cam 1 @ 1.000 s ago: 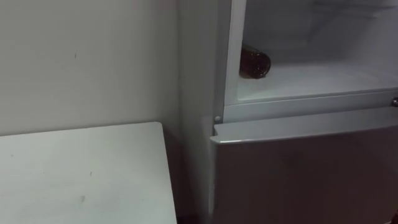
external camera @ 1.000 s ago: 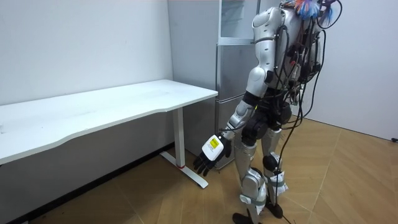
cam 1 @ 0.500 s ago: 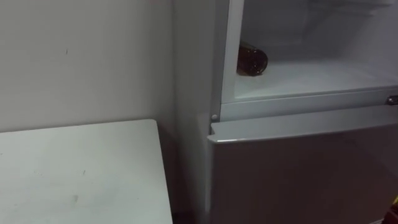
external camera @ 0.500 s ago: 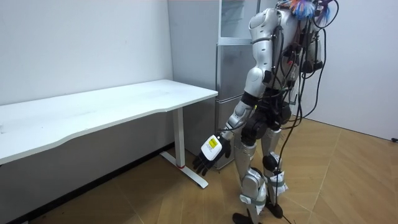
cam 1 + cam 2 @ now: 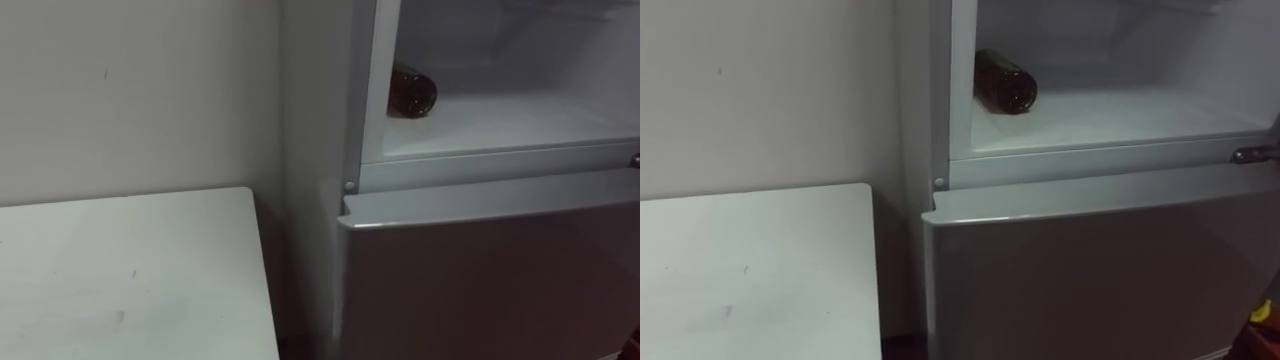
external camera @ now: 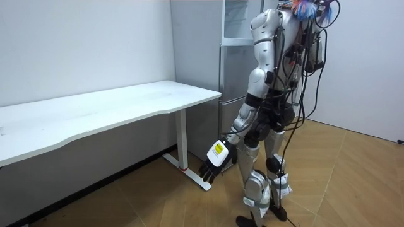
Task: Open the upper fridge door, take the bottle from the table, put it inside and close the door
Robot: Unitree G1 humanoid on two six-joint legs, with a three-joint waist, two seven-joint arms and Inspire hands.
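While the robot stands before the fridge, the dark brown bottle (image 5: 412, 92) is seen lying on its side, untouched, at the left of the upper fridge compartment (image 5: 520, 120); the left hand (image 6: 214, 165) is hung low beside the leg, fingers loose and holding nothing. Glass is judged likely, so the bottle would be rigid, smooth, breakable and prone to rolling; any further grip would best be taken round its body.

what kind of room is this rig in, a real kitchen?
Probably a lab or office test room, not a kitchen: a plain white desk beside a lone fridge, bare walls, wood floor.
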